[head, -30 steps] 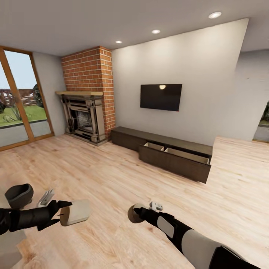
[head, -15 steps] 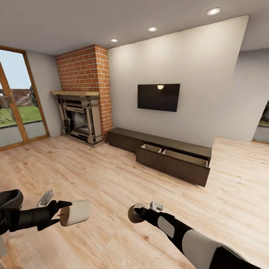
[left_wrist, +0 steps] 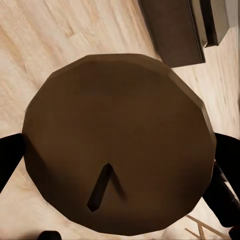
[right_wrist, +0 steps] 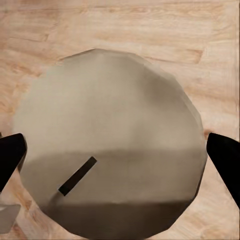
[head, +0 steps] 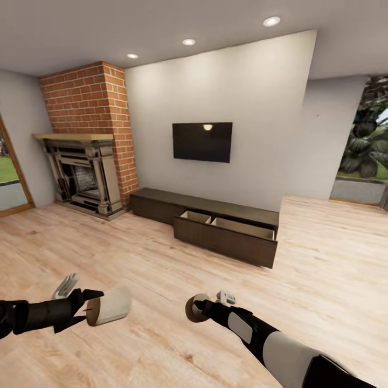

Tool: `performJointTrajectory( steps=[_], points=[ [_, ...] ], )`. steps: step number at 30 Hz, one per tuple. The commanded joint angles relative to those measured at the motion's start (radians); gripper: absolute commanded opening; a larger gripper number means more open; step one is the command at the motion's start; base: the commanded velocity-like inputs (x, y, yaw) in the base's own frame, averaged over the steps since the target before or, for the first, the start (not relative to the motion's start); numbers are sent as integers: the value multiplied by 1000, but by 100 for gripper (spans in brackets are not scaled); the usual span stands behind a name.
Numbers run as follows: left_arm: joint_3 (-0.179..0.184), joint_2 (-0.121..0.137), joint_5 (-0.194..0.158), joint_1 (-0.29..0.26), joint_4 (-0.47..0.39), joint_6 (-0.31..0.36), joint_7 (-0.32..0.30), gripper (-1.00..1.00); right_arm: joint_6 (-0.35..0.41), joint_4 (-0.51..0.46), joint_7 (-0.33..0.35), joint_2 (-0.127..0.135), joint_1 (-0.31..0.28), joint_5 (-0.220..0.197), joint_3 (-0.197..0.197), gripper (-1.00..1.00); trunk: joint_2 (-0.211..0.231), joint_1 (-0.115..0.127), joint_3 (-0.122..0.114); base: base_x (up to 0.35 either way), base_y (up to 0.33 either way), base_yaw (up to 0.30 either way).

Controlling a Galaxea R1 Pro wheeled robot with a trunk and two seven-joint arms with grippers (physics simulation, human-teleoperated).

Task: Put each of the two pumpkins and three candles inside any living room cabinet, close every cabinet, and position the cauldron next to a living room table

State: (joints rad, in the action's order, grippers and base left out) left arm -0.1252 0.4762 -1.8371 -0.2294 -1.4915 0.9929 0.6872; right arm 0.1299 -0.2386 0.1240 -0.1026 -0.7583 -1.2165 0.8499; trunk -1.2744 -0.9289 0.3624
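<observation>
Since the earlier frame the head camera has turned right: the fireplace [head: 86, 175] and cabinet [head: 207, 223] sit further left in view, and the cauldron formerly at the lower left has left it. The arms keep the same pose.

Left end effector [head: 89, 308]: closed on a candle [head: 109, 306], held sideways with its flat end toward the arm. In the left wrist view the fingers [left_wrist: 11, 159] flank the candle's end face [left_wrist: 117, 150].

Right end effector [head: 195, 308]: closed on a second candle [head: 192, 309]; in the right wrist view its wick end [right_wrist: 107, 150] sits between the fingertips [right_wrist: 226, 157].

Both candles are held above the wood floor [head: 161, 269], well short of the cabinet. The cabinet stands against the wall below the television [head: 202, 141], right of the fireplace, with two fronts [head: 223, 242] pulled out.
</observation>
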Motion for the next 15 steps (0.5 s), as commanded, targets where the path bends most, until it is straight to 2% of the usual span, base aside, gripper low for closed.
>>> performJointTrajectory(
  steps=[1,15],
  points=[
    [-2,0,-16,-1,-1,0,10,-100,2,1,2,0,-2,-5,1,-100,-1,0,1,215,-123,-274],
    [-4,3,-16,-1,-1,0,9,-100,2,5,2,1,-1,-6,1,-100,-1,0,-5,306,-18,-275]
  ],
)
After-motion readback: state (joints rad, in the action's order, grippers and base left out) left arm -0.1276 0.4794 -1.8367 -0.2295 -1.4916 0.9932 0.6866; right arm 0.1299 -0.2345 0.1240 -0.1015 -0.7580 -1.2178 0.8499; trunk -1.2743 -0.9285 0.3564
